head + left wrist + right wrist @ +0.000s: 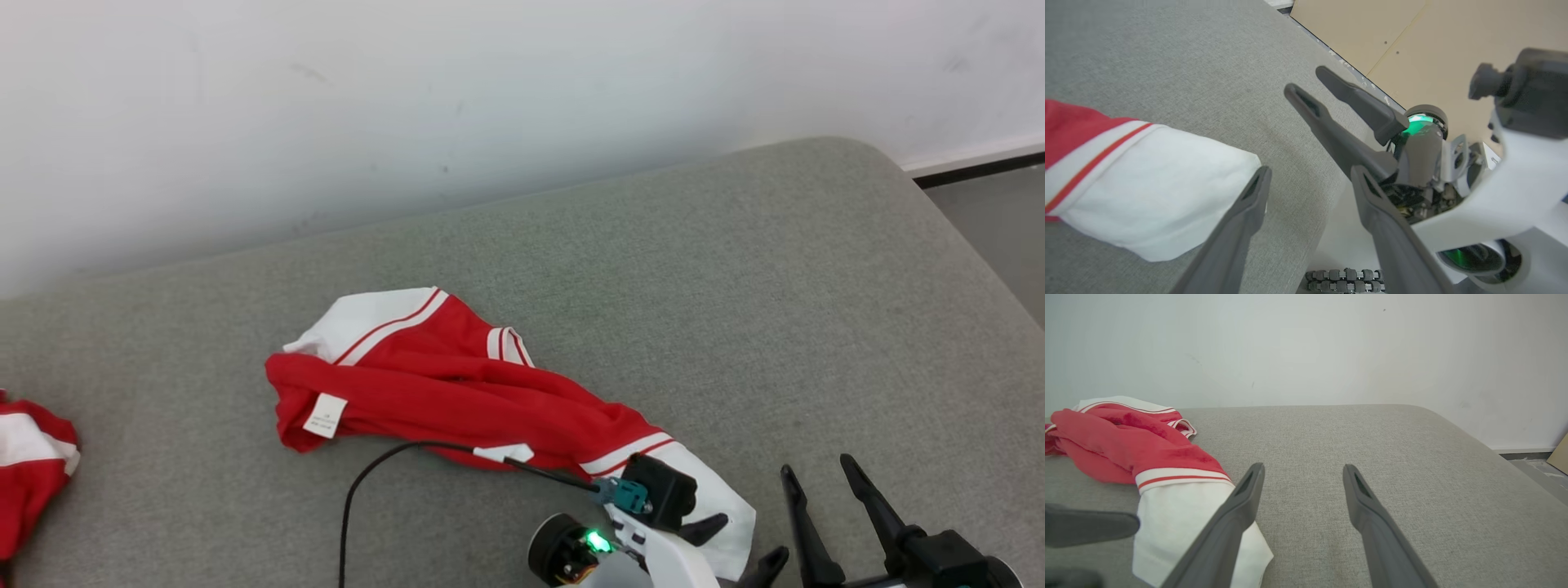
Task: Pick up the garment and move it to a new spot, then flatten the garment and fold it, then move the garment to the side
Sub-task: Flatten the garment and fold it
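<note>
grey cushion bears rumpled garment; left pincer, right pincer spread.

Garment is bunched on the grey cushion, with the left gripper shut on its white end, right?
No: the left gripper is open, jaws apart beside the white end, as the left wrist view shows. The garment does lie bunched on the cushion.

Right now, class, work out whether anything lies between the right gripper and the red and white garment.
Nothing visible does. The right gripper stands open over bare grey cushion, beside the white end of the garment. The left gripper, also open, sits at that same white end, to one side rather than in between.
</note>
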Motion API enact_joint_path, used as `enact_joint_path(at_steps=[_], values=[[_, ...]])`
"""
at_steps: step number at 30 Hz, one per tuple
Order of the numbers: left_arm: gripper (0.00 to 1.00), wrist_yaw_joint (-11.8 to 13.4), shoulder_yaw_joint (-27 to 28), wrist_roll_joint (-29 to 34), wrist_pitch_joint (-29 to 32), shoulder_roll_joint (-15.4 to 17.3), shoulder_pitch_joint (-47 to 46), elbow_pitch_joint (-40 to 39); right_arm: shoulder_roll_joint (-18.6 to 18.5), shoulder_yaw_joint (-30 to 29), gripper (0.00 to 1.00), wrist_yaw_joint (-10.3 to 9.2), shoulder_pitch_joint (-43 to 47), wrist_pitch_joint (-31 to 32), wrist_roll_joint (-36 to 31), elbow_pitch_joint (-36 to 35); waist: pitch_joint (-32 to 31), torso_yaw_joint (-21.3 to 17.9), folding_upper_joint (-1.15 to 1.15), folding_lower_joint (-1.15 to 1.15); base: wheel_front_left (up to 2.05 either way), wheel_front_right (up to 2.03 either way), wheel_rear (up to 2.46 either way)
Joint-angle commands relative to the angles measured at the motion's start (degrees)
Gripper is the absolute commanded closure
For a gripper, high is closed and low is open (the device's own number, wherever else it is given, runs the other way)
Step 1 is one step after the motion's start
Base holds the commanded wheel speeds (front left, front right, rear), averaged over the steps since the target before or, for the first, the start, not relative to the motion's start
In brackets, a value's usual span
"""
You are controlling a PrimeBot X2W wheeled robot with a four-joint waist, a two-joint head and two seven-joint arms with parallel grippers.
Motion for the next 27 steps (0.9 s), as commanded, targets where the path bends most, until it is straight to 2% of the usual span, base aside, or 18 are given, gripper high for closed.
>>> enact_joint_path(at_steps=[1,9,14,21,27], values=[[0.00,0.39,0.27,0.19,-0.98,0.14,0.11,0.44,-0.53,-0.16,0.00,-0.10,1.07,0.06,0.40,0.00,-0.74,0.63,0.00,0.00,0.00,0.00,0.00],[0.00,3.32,5.64,1.32,-9.26,4.64,1.94,0.45,-1.24,-0.50,0.00,-0.10,2.48,0.06,0.23,-0.46,-2.53,2.50,0.00,0.00,0.00,0.00,0.00],[0.00,4.46,9.61,-0.14,-12.99,9.88,4.19,-0.17,-1.82,-0.68,0.00,-0.10,3.22,0.06,0.10,-0.85,-2.94,3.25,0.00,0.00,0.00,0.00,0.00],[0.00,7.43,16.41,-1.91,-16.97,17.51,6.68,-0.13,-1.96,-1.05,0.00,-0.11,3.82,0.05,-0.15,-1.45,-2.94,3.81,0.00,0.00,0.00,0.00,0.00],[0.00,7.75,20.96,-3.02,-16.93,22.75,4.44,4.15,-1.92,-0.67,0.00,-0.11,2.46,0.05,-0.15,-1.86,-1.10,3.62,0.00,0.00,0.00,0.00,0.00]])
